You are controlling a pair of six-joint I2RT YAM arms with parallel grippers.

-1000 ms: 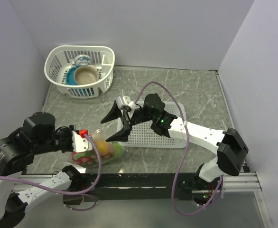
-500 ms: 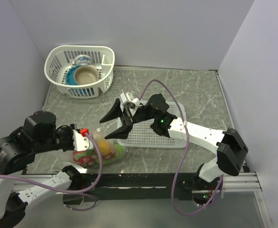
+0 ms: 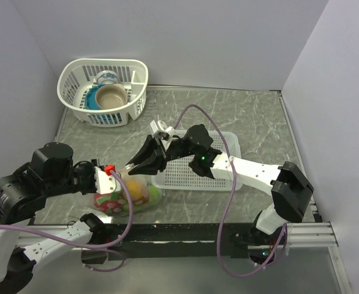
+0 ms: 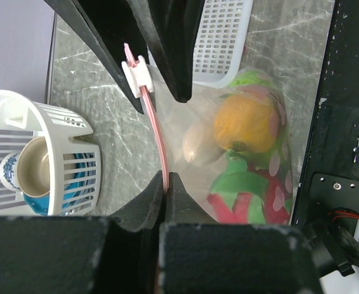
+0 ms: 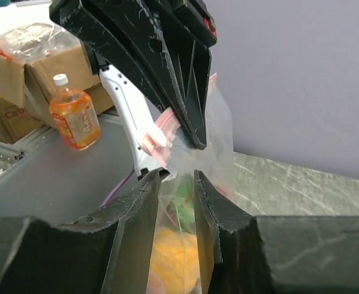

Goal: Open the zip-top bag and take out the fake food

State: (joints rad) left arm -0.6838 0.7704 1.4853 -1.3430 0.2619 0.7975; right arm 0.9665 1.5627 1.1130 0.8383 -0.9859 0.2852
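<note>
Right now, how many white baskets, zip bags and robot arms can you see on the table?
White baskets: 2 (deep one, flat one)
Zip-top bag: 1
Robot arms: 2 (left, right)
Total: 5

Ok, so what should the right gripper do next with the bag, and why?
Probably close the right gripper onto the zip-top bag: its jaws straddle the film with a gap, while the left gripper pinches the pink zipper strip, fake food inside.
</note>
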